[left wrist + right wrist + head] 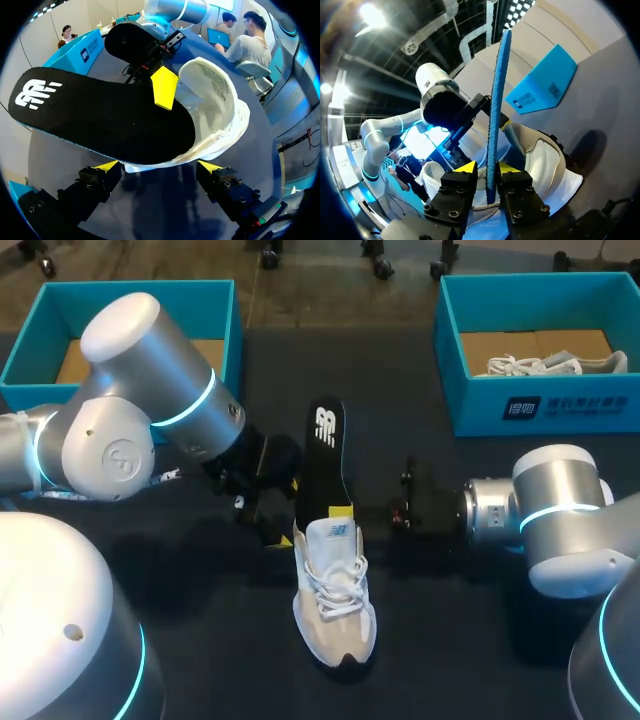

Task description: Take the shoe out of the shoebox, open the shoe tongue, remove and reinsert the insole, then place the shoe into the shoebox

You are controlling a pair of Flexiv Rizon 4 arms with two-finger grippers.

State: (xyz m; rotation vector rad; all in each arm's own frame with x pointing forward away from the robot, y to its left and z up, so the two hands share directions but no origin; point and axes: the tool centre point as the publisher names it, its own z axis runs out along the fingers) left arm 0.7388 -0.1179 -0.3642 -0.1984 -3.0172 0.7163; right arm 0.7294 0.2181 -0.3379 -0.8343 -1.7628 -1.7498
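the right gripper (486,167) is clenched on the insole (497,90), one yellow tip on each face, so the insole stands edge-on between them with its blue underside showing. from the left wrist view one of those tips presses on the black top face, near the end closest to the shoe (215,100).

the left gripper (159,165) is released, its fingers spread wide and touching nothing. the heel of the shoe and the near end of the insole sit just ahead of its tips, in line with the gap.

the white shoe (335,590) lies on the dark table (470,640), its heel opening between the two grippers and its toe pointing away from them towards the robot. the insole (325,455) runs from that opening out the other way, past both sets of tips. its gripped end seems to rest on the heel rim, though i cannot tell if it is tucked inside.

well beyond the right gripper (342,512) stands a teal shoebox (540,405) with a second shoe (560,364) in it. well beyond the left gripper (288,512) stands another teal box (215,310).
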